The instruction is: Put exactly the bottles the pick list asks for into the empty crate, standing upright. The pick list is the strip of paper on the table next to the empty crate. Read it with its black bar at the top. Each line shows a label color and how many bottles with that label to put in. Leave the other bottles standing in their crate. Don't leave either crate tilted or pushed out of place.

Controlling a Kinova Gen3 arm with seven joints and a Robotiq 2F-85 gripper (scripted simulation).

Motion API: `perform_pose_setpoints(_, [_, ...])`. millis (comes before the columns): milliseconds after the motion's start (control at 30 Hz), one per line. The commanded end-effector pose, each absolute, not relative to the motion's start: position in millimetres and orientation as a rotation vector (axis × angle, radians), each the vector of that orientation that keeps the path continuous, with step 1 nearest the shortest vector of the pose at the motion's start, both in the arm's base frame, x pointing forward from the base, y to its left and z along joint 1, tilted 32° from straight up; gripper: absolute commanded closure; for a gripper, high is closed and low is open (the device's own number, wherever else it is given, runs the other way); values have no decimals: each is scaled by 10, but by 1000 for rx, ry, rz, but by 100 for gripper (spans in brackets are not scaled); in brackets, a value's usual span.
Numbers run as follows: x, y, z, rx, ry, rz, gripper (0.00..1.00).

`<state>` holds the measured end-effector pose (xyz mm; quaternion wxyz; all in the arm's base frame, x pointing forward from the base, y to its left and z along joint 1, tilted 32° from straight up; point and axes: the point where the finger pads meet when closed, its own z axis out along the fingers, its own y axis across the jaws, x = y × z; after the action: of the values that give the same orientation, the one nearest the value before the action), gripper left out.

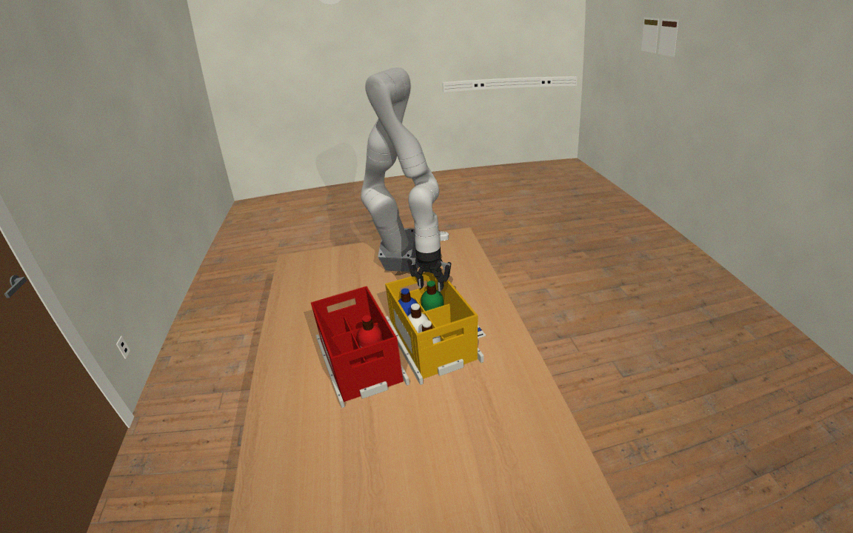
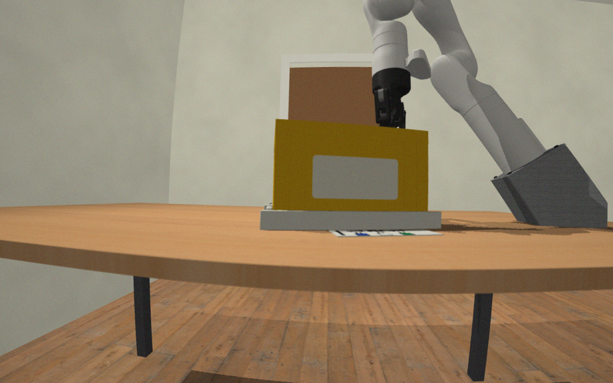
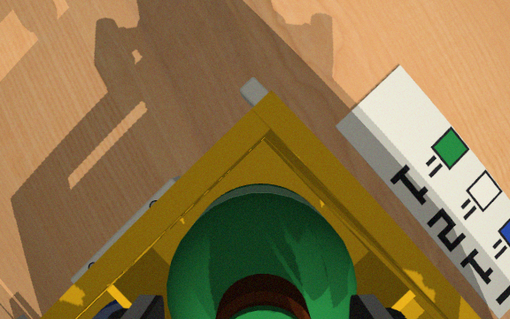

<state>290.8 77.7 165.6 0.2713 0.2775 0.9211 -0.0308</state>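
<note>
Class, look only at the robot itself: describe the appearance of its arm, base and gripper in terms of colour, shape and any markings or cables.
The arm is glossy light grey, built of rounded tubular segments with bulging joints. It rises from an angular dark grey base. A black cylindrical collar leads to the black gripper with dark grey fingers. No cables or markings show.

Green bottle (image 3: 259,248): green cap, upright in a corner cell of the yellow crate (image 1: 457,331), directly beneath the parted jaws, untouched. Blue bottle (image 1: 406,300) and white bottle (image 1: 418,320): upright in the same crate, beside the jaws. Red bottle (image 1: 368,331): upright in the red crate (image 1: 360,371), well off from the jaws. Pick list (image 3: 454,190): flat on the table just outside the yellow crate; green, white, blue squares.
</note>
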Motion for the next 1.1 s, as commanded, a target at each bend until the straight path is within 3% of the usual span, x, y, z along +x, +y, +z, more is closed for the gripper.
perform_pose_setpoints(0, [2908,779,1657,747,2481,-82,33])
perform_pose_setpoints(1067, [2781,835,1883,747,2480,-83,33])
